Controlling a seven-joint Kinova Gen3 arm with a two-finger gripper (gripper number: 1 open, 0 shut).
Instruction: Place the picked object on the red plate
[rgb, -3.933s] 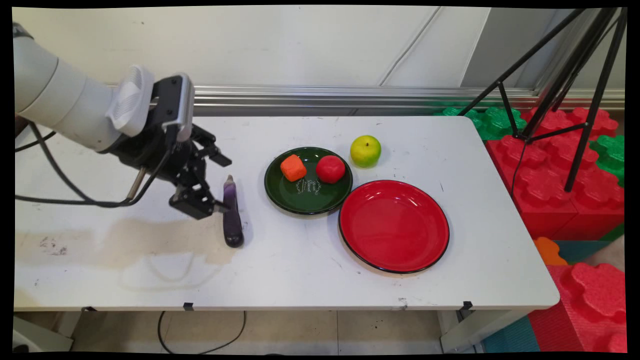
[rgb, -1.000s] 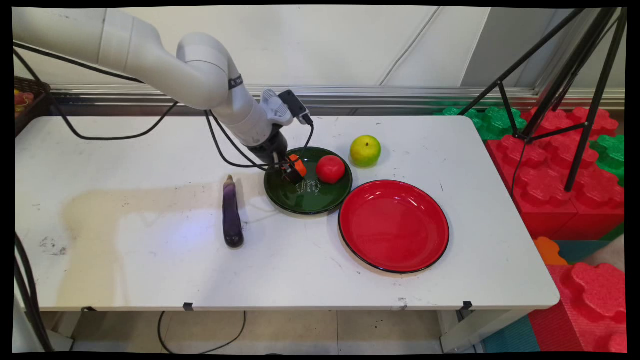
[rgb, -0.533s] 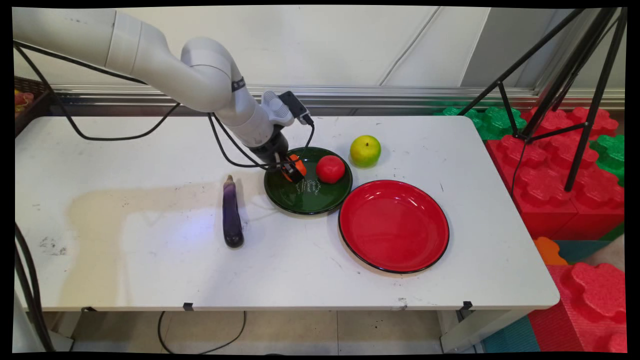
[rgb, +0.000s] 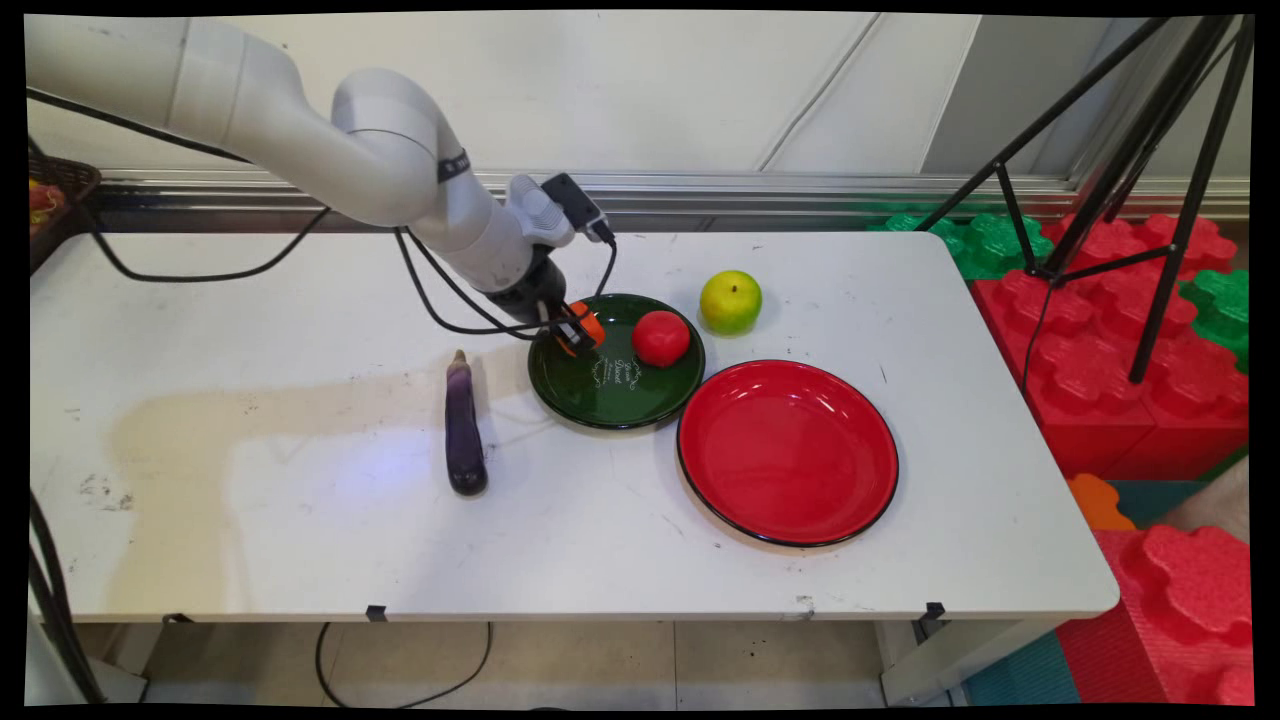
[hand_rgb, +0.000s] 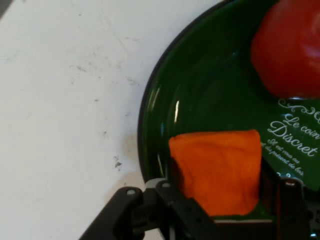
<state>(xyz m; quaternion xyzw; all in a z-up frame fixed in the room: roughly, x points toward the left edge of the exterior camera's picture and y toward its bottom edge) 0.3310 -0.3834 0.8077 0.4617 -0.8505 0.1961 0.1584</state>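
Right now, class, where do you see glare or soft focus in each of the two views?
Main view: sheen on the red plate rim and a highlight on the green apple. Hand view: a bright streak of glare on the green plate wall; the red tomato looks soft, as does the orange block in the end effector.
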